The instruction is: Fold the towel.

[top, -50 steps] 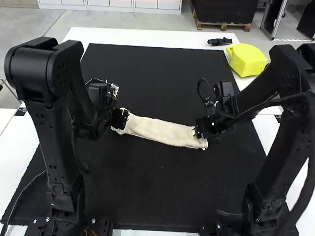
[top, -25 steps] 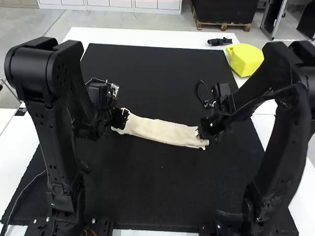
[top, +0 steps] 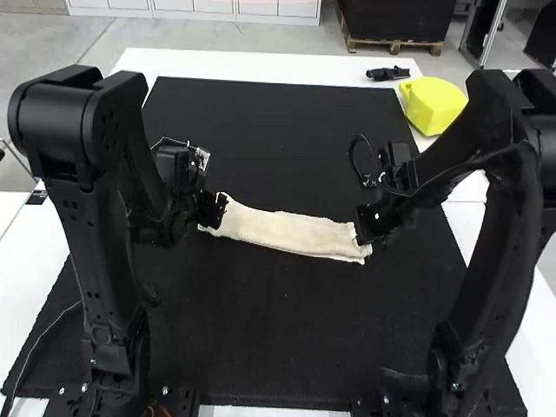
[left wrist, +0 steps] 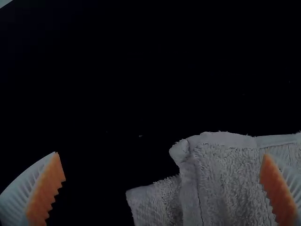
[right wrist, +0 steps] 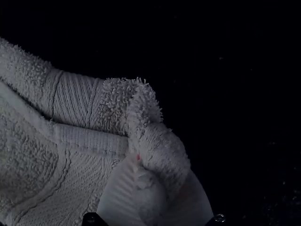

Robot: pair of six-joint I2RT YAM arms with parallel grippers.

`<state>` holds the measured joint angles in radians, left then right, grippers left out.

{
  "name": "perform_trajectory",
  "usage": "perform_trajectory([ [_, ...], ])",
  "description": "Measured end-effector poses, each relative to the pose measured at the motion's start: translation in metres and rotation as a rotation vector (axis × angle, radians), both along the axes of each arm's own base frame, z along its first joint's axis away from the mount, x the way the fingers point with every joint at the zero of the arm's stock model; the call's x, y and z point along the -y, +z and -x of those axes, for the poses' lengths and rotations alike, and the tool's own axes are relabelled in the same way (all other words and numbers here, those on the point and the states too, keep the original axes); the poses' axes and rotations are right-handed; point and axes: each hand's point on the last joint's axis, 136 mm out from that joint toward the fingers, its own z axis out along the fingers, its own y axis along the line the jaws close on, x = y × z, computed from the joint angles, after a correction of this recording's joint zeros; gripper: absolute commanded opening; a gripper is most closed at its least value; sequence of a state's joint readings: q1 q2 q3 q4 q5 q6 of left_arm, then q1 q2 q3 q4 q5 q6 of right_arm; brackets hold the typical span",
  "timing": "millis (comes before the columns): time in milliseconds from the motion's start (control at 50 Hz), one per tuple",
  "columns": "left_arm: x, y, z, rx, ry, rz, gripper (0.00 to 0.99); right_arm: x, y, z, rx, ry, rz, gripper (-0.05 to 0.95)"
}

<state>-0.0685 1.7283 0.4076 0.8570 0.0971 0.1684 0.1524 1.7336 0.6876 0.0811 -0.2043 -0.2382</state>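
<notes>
Running in a long, narrow, folded strip across the black mat (top: 287,321), the towel (top: 291,232) lies in the high view between left gripper (top: 215,208) and right gripper (top: 363,230), and here's the danger: a pull from the right could drag the whole strip askew, because the other end looks unpinned! Over to the left wrist view: the orange pads (left wrist: 46,188) stand wide apart, gripping nothing, the towel's uneven end lying near one of them. Close off-centre here and they may catch just the top layer, or miss altogether, and the layers slide apart. Now the right wrist view, and that claw is clamped on a bunched, twisted corner! So small a pinch could slip on a lift, or leave a crumpled lump in the fold.
</notes>
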Motion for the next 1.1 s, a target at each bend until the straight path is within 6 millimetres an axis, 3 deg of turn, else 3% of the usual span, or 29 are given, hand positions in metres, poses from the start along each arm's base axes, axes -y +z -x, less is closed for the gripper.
perform_trajectory([
  [220, 0.000, -0.001, 0.000, -0.002, 0.000, 0.000, 0.967, 0.030, 0.001, -0.009, 0.032, -0.035, 0.023, -0.01],
  [480, 0.000, -0.001, 0.001, -0.006, 0.000, 0.000, 0.967, 0.128, 0.009, -0.031, 0.137, -0.230, 0.205, -0.01],
  [600, 0.003, -0.002, 0.001, -0.007, -0.007, 0.000, 0.967, 0.156, 0.011, -0.031, 0.150, -0.275, 0.268, -0.01],
  [800, 0.009, -0.002, 0.002, -0.008, -0.022, 0.000, 0.967, 0.162, 0.024, -0.040, 0.206, -0.290, 0.289, -0.01],
  [980, 0.017, -0.002, 0.003, -0.008, -0.042, 0.000, 0.967, 0.151, 0.078, -0.061, 0.381, -0.295, 0.283, -0.01],
  [1100, 0.017, -0.002, 0.003, -0.007, -0.042, -0.001, 0.967, 0.140, 0.091, -0.064, 0.414, -0.285, 0.270, -0.01],
])
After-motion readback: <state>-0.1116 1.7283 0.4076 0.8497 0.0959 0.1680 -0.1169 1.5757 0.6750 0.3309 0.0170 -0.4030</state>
